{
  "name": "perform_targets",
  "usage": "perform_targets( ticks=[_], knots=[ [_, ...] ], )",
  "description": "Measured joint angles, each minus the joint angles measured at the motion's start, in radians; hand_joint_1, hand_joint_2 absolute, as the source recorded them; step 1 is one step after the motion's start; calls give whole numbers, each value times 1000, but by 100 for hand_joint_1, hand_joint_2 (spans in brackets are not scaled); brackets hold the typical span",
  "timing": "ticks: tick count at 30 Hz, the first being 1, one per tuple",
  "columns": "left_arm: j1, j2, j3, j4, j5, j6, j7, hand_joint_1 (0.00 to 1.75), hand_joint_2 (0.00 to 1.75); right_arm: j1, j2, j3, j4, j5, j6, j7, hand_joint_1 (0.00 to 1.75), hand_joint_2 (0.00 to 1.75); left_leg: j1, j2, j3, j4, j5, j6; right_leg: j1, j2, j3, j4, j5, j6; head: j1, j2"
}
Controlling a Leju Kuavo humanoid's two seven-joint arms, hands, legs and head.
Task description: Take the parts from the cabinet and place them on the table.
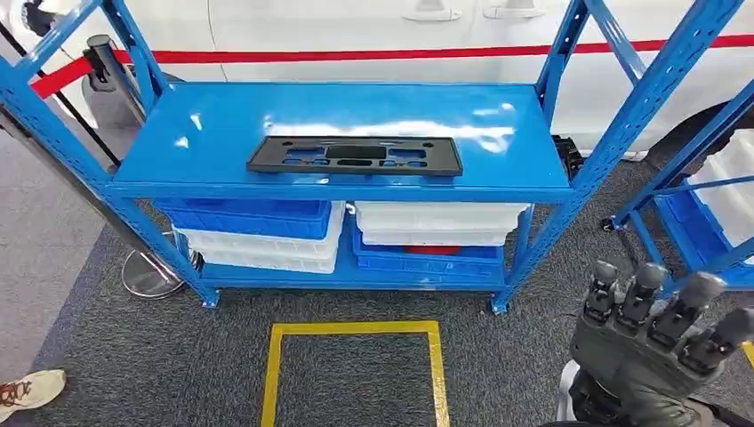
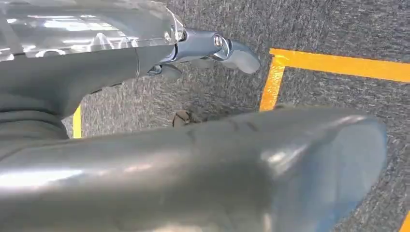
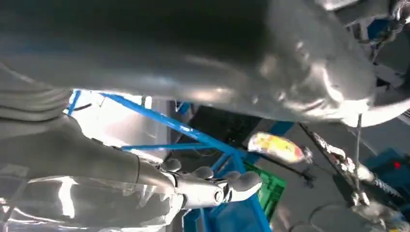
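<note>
Nearest the body, low on the right of the head view, the right hand (image 1: 662,351) is raised with its dark fingers apart and nothing in them. The left hand (image 2: 145,63) hangs over the grey carpet, its fingers too little shown to judge. Farther off, the flat black plastic part (image 1: 355,156) lies untouched on the blue metal rack's top shelf (image 1: 222,116). By my reading, nothing has been fetched; reaching, grasping and carrying all remain.
</note>
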Motion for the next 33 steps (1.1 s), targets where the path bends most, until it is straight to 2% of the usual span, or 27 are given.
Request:
perform_targets(
  ticks=[1,2,3,4,6,7,8,9,11,12,13,14,16,17,18,19,21,22,23,24,26,27,28,29,31,32,33],
  knots=[
    [-1,0,4,0,0,-1,-2,0,0,0,1,2,-7,-2,2,0,0,0,5,2,48,-95,42,-5,-4,1,1,8,-5,8,0,0],
    [-2,-4,6,2,0,-2,-3,0,0,0,2,4,-13,-3,4,0,0,0,1,0,65,-128,21,-7,0,2,-3,14,-11,17,-2,0],
    [-3,-4,7,3,0,-2,-3,0,0,-1,4,5,-18,-4,4,0,0,0,-2,-7,62,-133,30,12,1,3,-7,22,-13,23,-2,0],
    [-4,-4,9,3,0,-2,-3,0,0,-1,6,6,-23,-4,4,0,0,0,-2,-6,60,-129,29,20,4,3,-7,19,-9,28,0,0],
    [-3,-4,13,4,0,-2,-5,0,0,-1,6,7,-25,-3,4,0,0,0,-8,-6,59,-130,32,36,-2,4,-5,13,-5,38,-1,0],
    [-3,-4,14,4,0,-2,-5,0,0,0,6,8,-25,-3,4,0,0,0,-3,-5,61,-137,37,45,-5,5,-6,18,-13,44,-1,0],
    [-4,-4,15,4,0,-2,-6,0,0,-1,6,10,-25,-2,4,0,0,0,-4,-5,61,-138,38,49,-4,4,-15,45,-35,45,0,0],
    [-5,-4,16,4,0,-2,-6,0,0,-1,6,13,-24,0,4,0,0,0,-4,-4,59,-138,39,56,-4,5,-41,99,-70,46,0,0],
    [-5,-5,21,4,0,-2,-6,0,0,2,6,18,-21,6,0,0,0,0,-10,-3,55,-138,39,60,-1,5,-123,265,-144,48,0,0],
    [-4,-5,23,5,0,-2,-6,0,0,3,6,20,-19,6,-3,0,0,0,-14,-3,54,-138,39,62,-1,5,-152,321,-156,46,0,0],
    [-4,-5,24,5,0,-2,-6,0,0,5,5,22,-15,6,-4,0,0,0,-17,-4,54,-138,39,63,0,5,-157,327,-142,42,0,0],
    [-4,-5,27,5,0,-2,-6,0,0,6,5,24,-13,6,-5,0,0,0,-20,-5,56,-138,39,63,2,5,-140,286,-107,35,0,0],
    [-4,-6,31,5,0,-3,-8,0,0,6,5,27,-8,6,-5,0,0,0,-27,-8,62,-138,38,64,14,6,-57,118,-17,12,0,0],
    [-4,-12,31,5,0,-3,-9,0,0,6,5,29,-6,6,-5,0,0,0,-25,-8,62,-138,37,64,22,8,-24,42,-1,-4,0,0],
    [-4,-14,32,6,-1,-3,-9,0,0,7,5,30,-5,6,-5,0,0,0,-33,-8,58,-135,35,59,24,5,-17,23,-8,-10,-2,0],
    [-5,-13,32,6,-3,-3,-10,0,0,7,5,31,-5,6,-5,0,0,0,-26,-8,55,-136,37,54,27,5,-19,23,-6,-5,1,0],
    [-6,-13,32,6,-6,-2,-12,0,0,10,5,31,-1,9,-4,0,0,0,-23,-6,58,-142,38,43,30,8,-20,20,-5,-6,1,0],
    [-6,-13,33,6,-10,-2,-12,0,0,10,5,31,1,10,-4,0,0,0,-31,-5,64,-146,37,36,19,8,-13,4,1,-8,0,0],
    [-6,-11,33,6,-11,-2,-13,0,0,11,5,31,2,10,-5,0,0,0,-27,-5,58,-124,22,33,15,4,-4,-8,7,-7,1,0],
    [-7,-12,34,6,-12,-2,-13,0,0,11,5,32,3,9,-11,0,0,0,-26,-3,34,-72,-13,29,12,2,-2,-10,7,-9,-4,0],
    [-8,-12,35,6,-14,-3,-12,0,0,16,3,33,9,10,-23,0,0,0,-19,-2,-39,79,-86,20,13,0,-2,-9,7,-10,-3,0],
    [-7,-11,37,6,-15,-3,-12,0,0,18,3,33,13,13,-24,0,0,0,-17,-2,-72,144,-105,16,13,0,-3,-8,6,-10,-3,0],
    [-6,-11,37,6,-15,-3,-12,0,0,20,3,33,17,15,-25,0,0,0,-16,-1,-84,162,-96,14,13,0,-2,-7,5,-9,-3,0],
    [-6,-10,38,6,-18,-3,-12,0,0,22,3,33,21,19,-26,0,0,0,-15,-1,-70,128,-64,13,12,0,0,-7,3,-8,-4,0],
    [-7,-10,39,6,-21,-3,-12,0,0,22,2,34,28,29,-32,0,0,0,-14,0,9,-36,27,13,10,0,7,-3,-4,-2,-3,0],
    [-7,-9,39,6,-21,-3,-12,0,0,23,2,35,30,31,-34,0,0,0,-13,4,49,-121,56,15,10,0,10,1,-9,4,-3,0],
    [-9,-10,39,6,-21,-3,-12,0,0,23,2,37,33,33,-38,0,0,0,-18,3,60,-144,38,21,18,1,7,9,-15,11,-4,0]
  ],
)
